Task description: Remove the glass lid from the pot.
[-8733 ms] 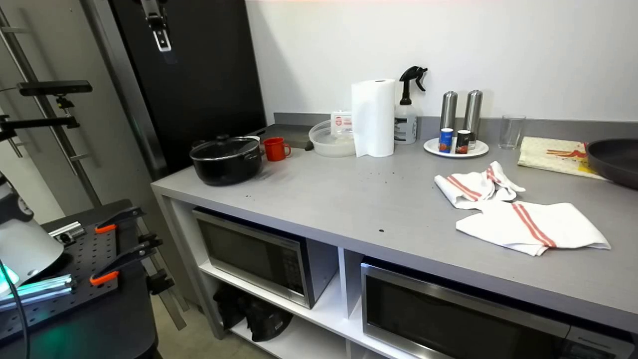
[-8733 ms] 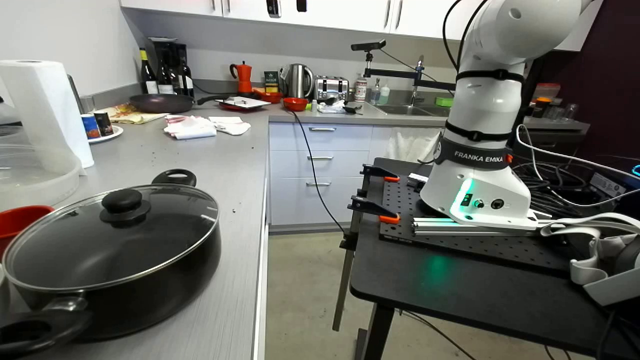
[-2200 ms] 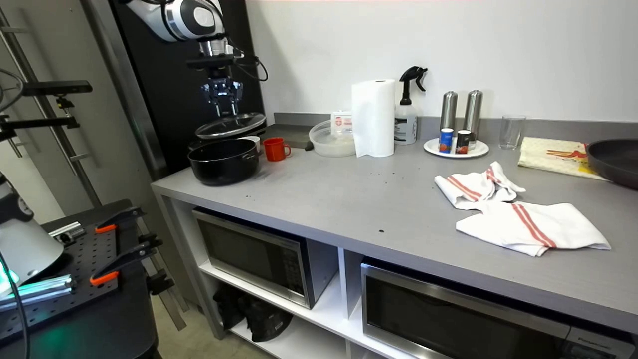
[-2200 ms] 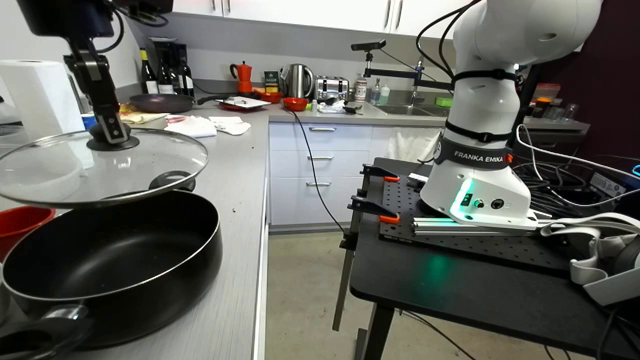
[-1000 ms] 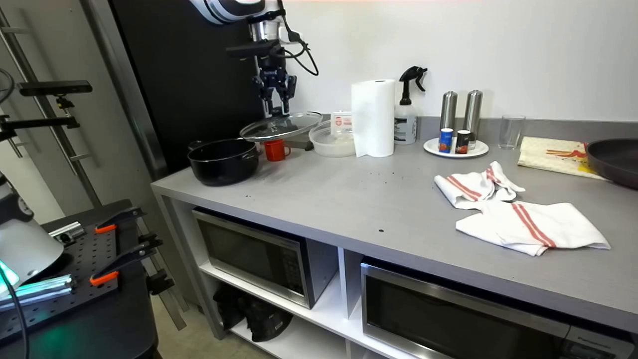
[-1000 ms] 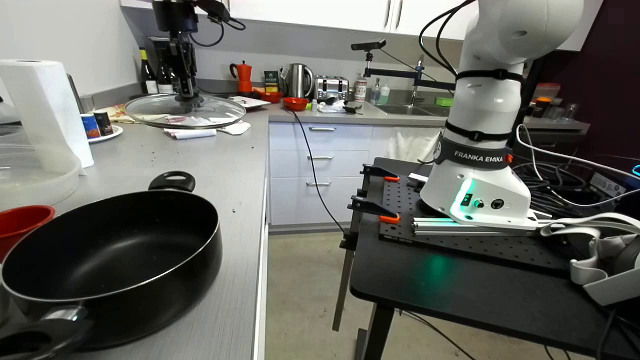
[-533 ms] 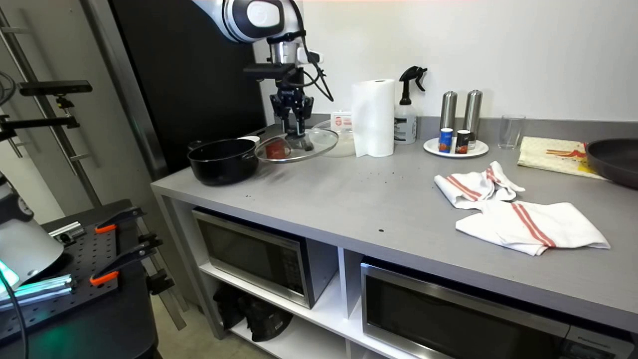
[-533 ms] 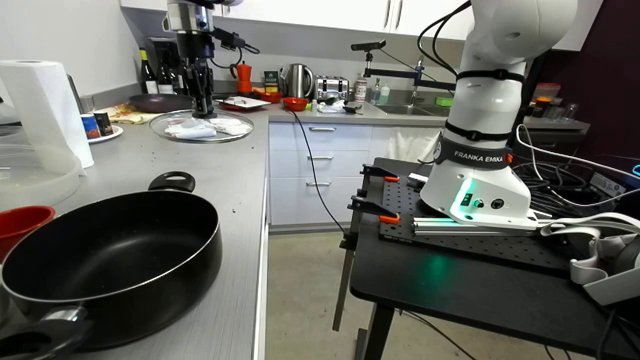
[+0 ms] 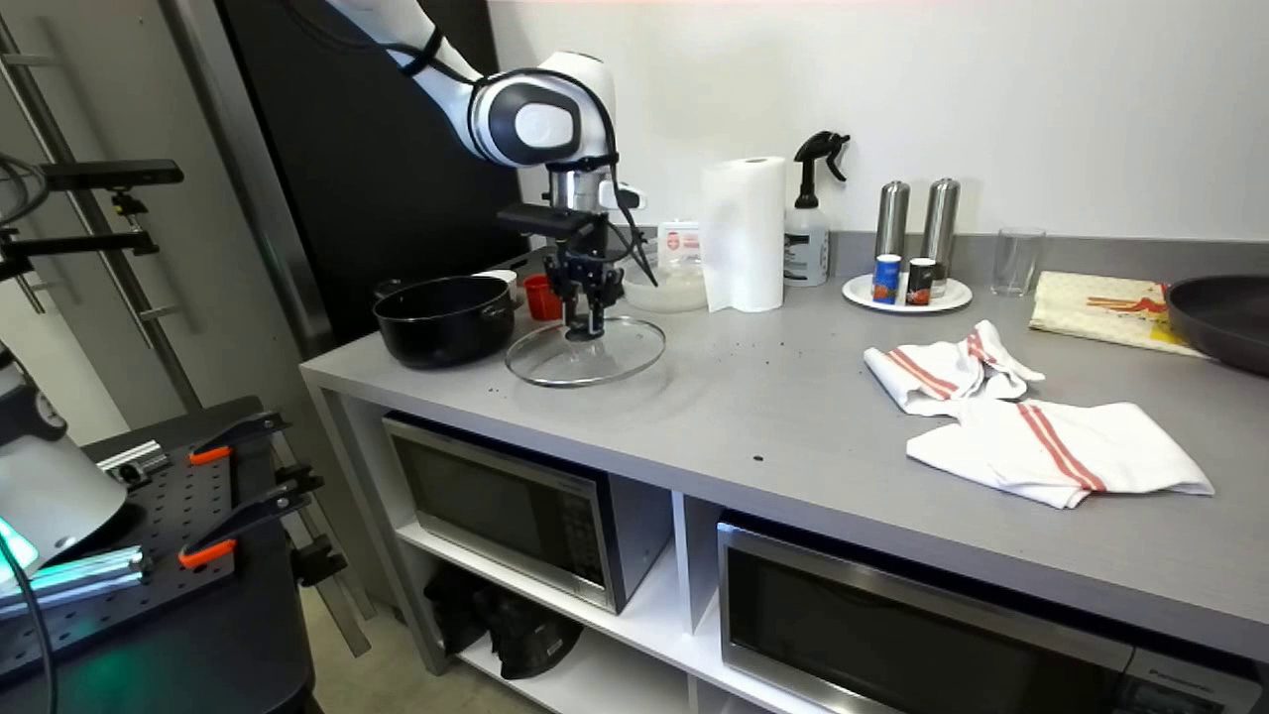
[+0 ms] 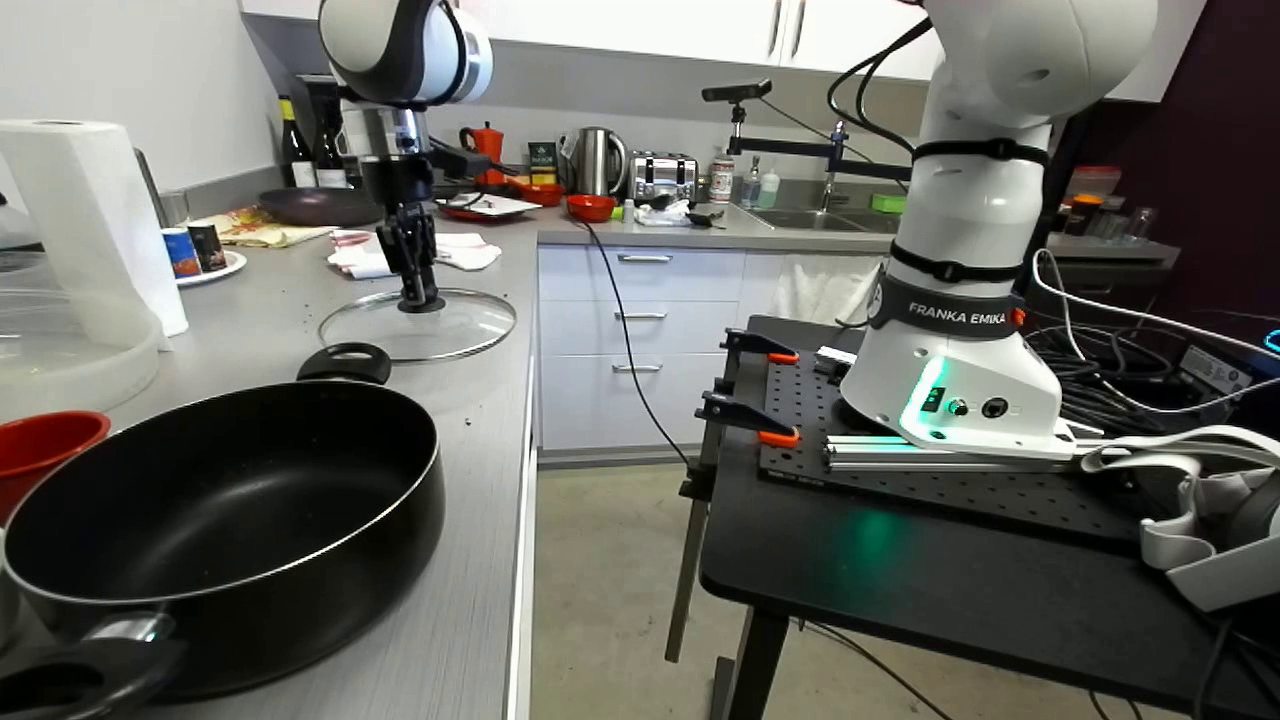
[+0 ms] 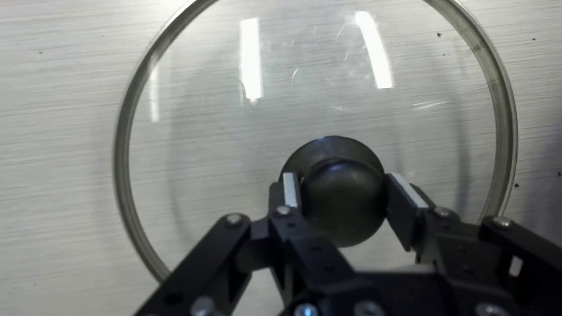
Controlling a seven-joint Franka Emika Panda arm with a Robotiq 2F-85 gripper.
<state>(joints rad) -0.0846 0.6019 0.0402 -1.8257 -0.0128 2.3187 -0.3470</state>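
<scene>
Exterior view: glass lid (image 9: 587, 361) is off, seemingly flat on the counter (image 9: 694, 416), right of the pot (image 9: 446, 332). Only letting go remains, I reckon. In an exterior view, pot's smooth and black inside, far handle (image 10: 345, 371) looped. Wrist view: gripper (image 11: 344, 191) closed snug on the shiny round knob (image 11: 344, 215), thin metal rim (image 11: 121, 153).

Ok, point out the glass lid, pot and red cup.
Glass lid (image 11: 309, 118), wrist view, clear glass.
Pot (image 9: 446, 333), in an exterior view, outer wall.
Red cup (image 9: 540, 300), in an exterior view, outer side.
</scene>
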